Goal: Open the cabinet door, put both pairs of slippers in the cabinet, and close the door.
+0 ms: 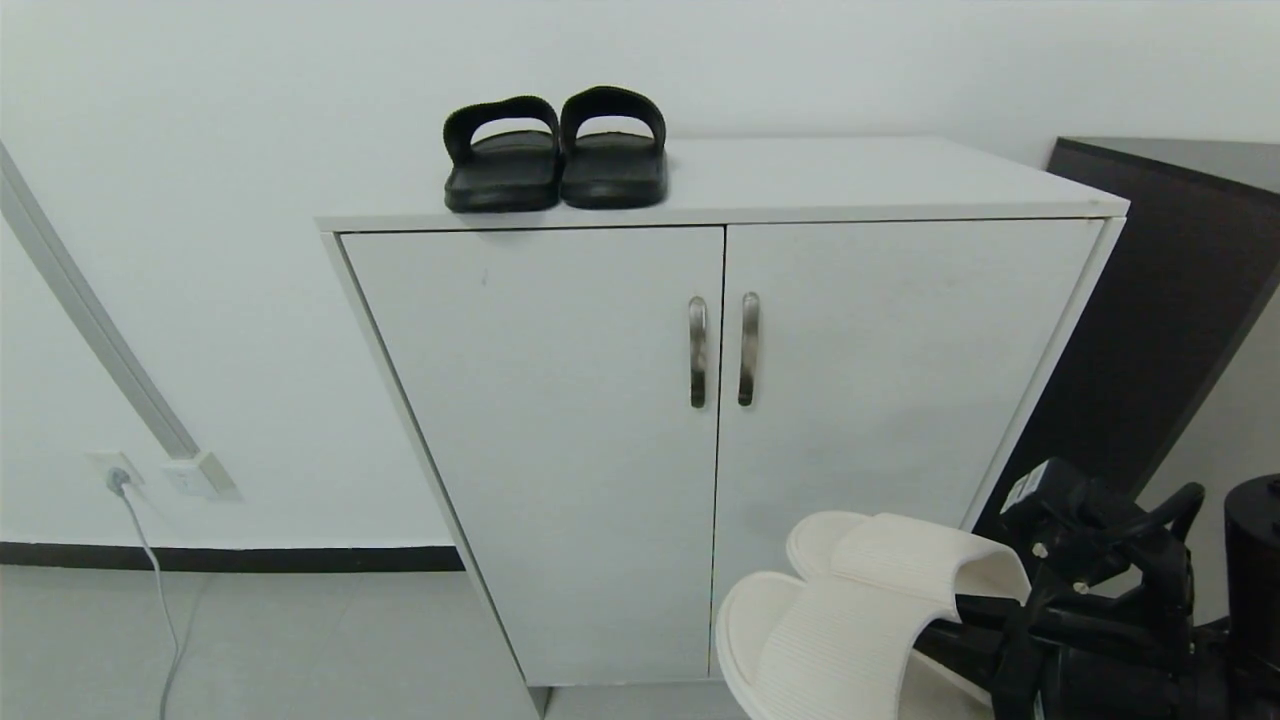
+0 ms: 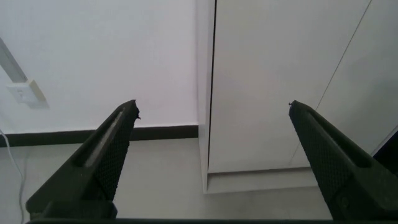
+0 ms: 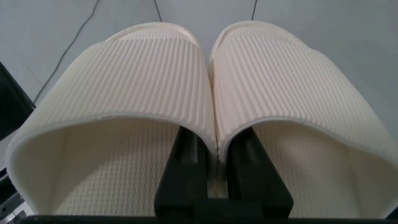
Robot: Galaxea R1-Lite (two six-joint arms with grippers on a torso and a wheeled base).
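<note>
CLOSED CABINET, SLIPPERS WAITING: With both doors of the cabinet (image 1: 540,430) shut, we judge that the opening step is not yet done. Our right gripper (image 3: 214,171) has its jaws clamped on the adjoining straps of the white slippers (image 1: 880,610), held low before the right door. The black slippers (image 1: 556,152) sit on the cabinet top. Our left gripper (image 2: 212,107), jaws wide apart and empty, faces the cabinet's lower left corner. Next, it likely must rise to a handle (image 1: 697,352) and pull.

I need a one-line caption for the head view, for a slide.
Right end effector holds the white slippers before the closed cabinet; the black slippers sit on its top.
</note>
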